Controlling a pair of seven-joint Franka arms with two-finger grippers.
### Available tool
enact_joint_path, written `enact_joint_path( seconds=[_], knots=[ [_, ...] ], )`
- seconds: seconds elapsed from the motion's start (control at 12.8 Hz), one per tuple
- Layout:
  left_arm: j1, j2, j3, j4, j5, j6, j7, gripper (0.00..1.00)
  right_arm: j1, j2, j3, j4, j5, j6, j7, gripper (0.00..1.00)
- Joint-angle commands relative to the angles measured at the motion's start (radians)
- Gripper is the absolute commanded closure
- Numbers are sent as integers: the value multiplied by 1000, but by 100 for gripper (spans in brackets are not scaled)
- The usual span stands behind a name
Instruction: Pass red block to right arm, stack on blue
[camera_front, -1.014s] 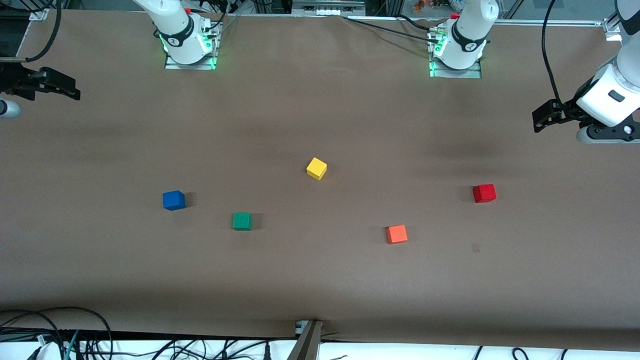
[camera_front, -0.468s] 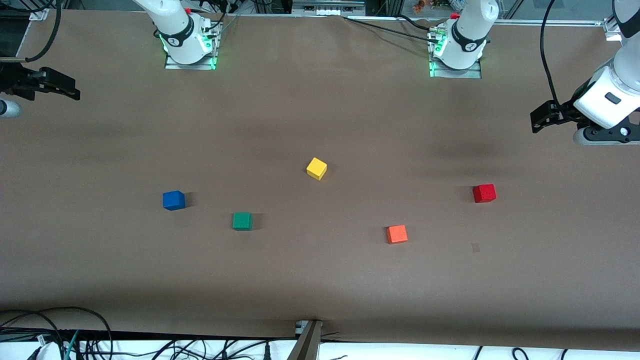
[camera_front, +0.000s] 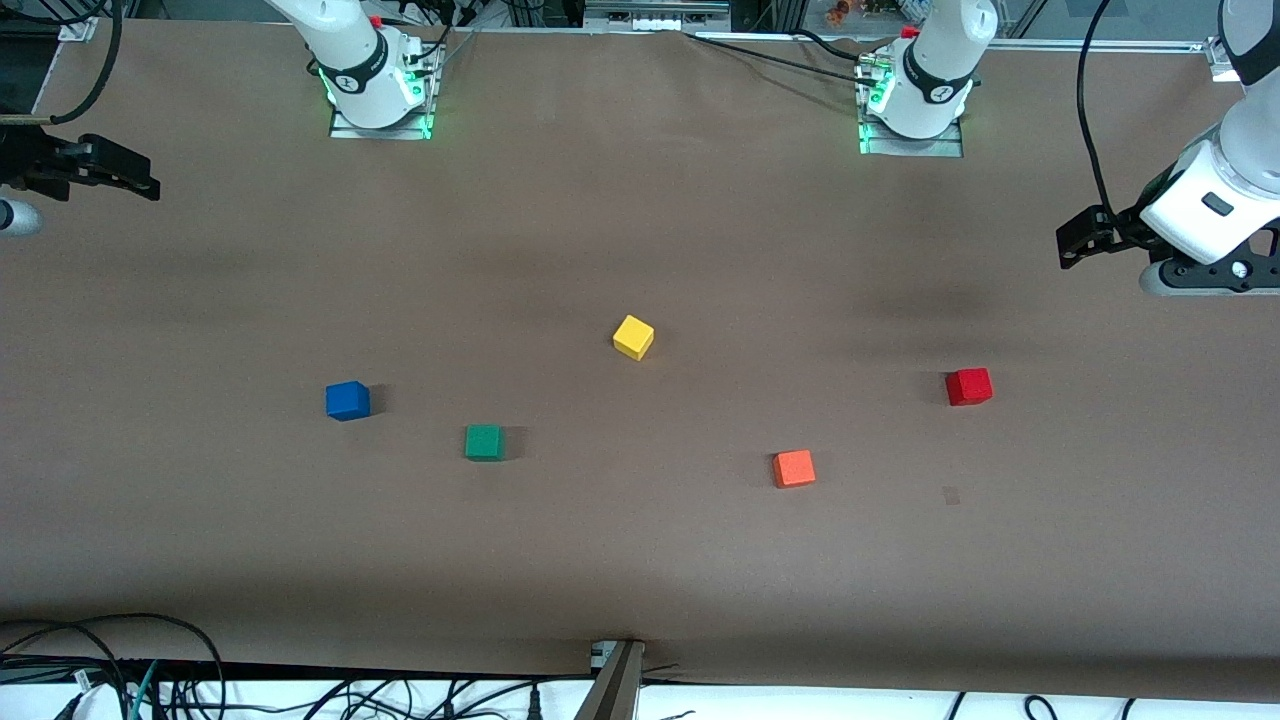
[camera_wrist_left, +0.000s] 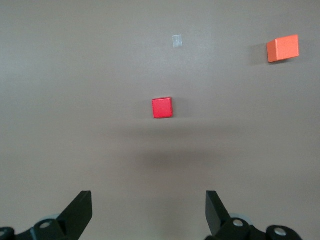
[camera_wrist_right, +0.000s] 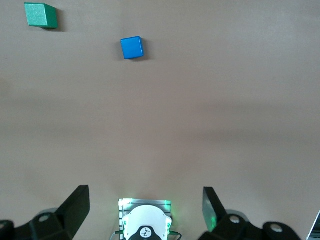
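Cubes lie scattered on the brown table (camera_front: 640, 560). Nearest the front camera sits the orange cube (camera_front: 794, 468), then the green cube (camera_front: 484, 442), the blue cube (camera_front: 347, 400), the red block (camera_front: 968, 386) toward the left arm's end, and the yellow cube (camera_front: 633, 337). Up in the air, the left gripper (camera_front: 1085, 240) hangs over that end, fingers spread wide and empty. The right gripper (camera_front: 120, 175) waits over the right arm's end, fingers wide, holding nothing.

A yellow cube (camera_front: 633, 337) sits mid-desk (camera_front: 640, 560). Nearer the front camera lie a green cube (camera_front: 484, 442), toward the right arm's end, and an orange cube (camera_front: 794, 468), toward the left arm's.
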Motion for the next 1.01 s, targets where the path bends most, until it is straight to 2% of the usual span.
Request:
enact_joint_path(
  seconds=[0.0, 0.31, 0.78, 0.86, 0.94],
  knots=[
    [2, 15, 6, 28, -16, -28, 28, 0, -14, -2, 9, 4, -14, 0, -21, 0],
    [4, 16, 6, 13, -16, -96, 46, 0, -14, -2, 9, 4, -14, 0, -21, 0],
    [18, 67, 6, 7, -17, -92, 63, 0, -15, -2, 2, 4, -12, 0, -21, 0],
    [21, 70, 6, -19, -19, -68, 66, 0, -15, -2, 2, 4, -11, 0, -21, 0],
    [25, 70, 6, -73, -39, 15, 67, 0, -14, -2, 4, 4, -11, 0, -21, 0]
  ],
)
